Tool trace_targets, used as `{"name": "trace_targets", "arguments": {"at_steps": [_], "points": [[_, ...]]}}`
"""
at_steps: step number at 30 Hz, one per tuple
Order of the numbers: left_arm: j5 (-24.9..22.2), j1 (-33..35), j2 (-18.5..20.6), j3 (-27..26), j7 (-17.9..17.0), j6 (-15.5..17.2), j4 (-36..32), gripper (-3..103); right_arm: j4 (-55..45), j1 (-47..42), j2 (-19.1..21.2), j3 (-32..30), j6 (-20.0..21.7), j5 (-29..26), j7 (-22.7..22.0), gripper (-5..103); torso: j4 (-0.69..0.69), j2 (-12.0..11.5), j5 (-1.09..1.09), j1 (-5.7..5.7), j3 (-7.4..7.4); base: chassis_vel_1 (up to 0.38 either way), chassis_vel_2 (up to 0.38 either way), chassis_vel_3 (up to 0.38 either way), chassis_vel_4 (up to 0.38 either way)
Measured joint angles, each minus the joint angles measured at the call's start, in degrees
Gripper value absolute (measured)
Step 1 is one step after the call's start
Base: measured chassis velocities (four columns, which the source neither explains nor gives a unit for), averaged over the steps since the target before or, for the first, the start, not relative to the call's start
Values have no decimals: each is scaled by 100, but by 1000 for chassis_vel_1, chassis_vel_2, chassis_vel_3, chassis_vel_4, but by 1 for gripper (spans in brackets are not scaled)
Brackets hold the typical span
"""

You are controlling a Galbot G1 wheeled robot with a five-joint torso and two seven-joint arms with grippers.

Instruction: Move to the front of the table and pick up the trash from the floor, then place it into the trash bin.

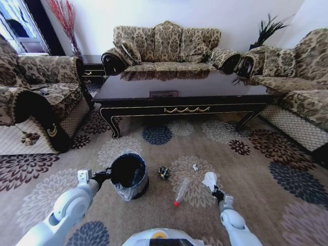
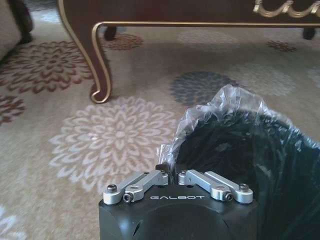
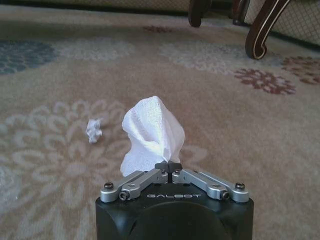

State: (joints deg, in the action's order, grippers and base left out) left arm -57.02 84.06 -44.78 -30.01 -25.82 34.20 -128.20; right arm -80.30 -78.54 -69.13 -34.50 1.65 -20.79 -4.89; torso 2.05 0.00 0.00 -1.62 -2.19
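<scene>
Floor (image 1: 246, 174): flowered carpet on which the litter is spread, in front of the robot.
Bench (image 1: 179, 89): dark and glossy, with gold trim; it is set beyond the litter, between the sofas.
Bin (image 1: 129, 177): black and bag-lined, set on the carpet to the robot's left. Its rim is pinched by the left hand (image 2: 170, 172), whose fingers are closed together on the edge of the bag; the bin is judged light and easily tipped.
Bottle (image 1: 181, 191): clear with a red cap, laid on its side between the bin and the paper. It is judged light, stiff and apt to roll; the body would be the place to take it.
Paper (image 3: 150, 132): white and crumpled, held clear of the carpet in the right hand (image 3: 169, 166), which is clamped on its lower edge. It is judged soft, almost weightless, and liable to slip if gripped thinly.
Dark ball (image 1: 164, 172): small, lying just beside the bin.
Scrap (image 3: 93, 130): tiny and white, resting on the carpet beyond the paper.
Arms: both are reached low and forward.
</scene>
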Motion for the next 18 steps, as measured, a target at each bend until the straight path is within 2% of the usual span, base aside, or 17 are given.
{"name": "trace_targets", "arguments": {"at_steps": [1,2,5,6,9,12,13,16,18], "points": [[-48,-78,83,89,-10,-1,-3,4,-152,-51,59,-8,2,-22,-11,0,2,0,0,0,0,0,0,0,0],[-131,-218,173,268,-41,-11,-4,4,-385,-133,157,-34,3,-66,-26,0,-2,0,1,0,0,0,0,0,0],[-196,-388,228,463,-61,-12,26,4,-596,-221,240,-76,13,-134,-36,0,-1,0,1,0,0,0,0,0,0],[-231,-658,273,747,-64,-28,115,4,-900,-340,345,-147,38,-240,-56,0,0,0,-1,0,0,0,0,0,0],[-335,-1036,280,1071,-67,-47,206,4,-1313,-487,467,-227,97,-388,-78,0,0,0,-1,0,0,0,0,0,0],[-561,-1701,268,1682,-185,-58,360,4,-2050,-703,605,-321,217,-573,-130,0,1,0,1,0,0,0,0,0,0],[-561,-1701,268,1682,-185,-58,360,4,-2050,-703,605,-321,217,-573,-130,0,1,0,1,0,0,0,0,0,0],[-744,-2277,201,2297,-296,-50,552,4,-2809,-857,631,-334,395,-689,-236,0,0,0,0,-1,0,0,0,0,0],[-776,-2369,188,2393,-317,-46,578,4,-2929,-873,633,-328,430,-703,-257,0,-1,0,0,-1,0,0,0,0,0]]}}
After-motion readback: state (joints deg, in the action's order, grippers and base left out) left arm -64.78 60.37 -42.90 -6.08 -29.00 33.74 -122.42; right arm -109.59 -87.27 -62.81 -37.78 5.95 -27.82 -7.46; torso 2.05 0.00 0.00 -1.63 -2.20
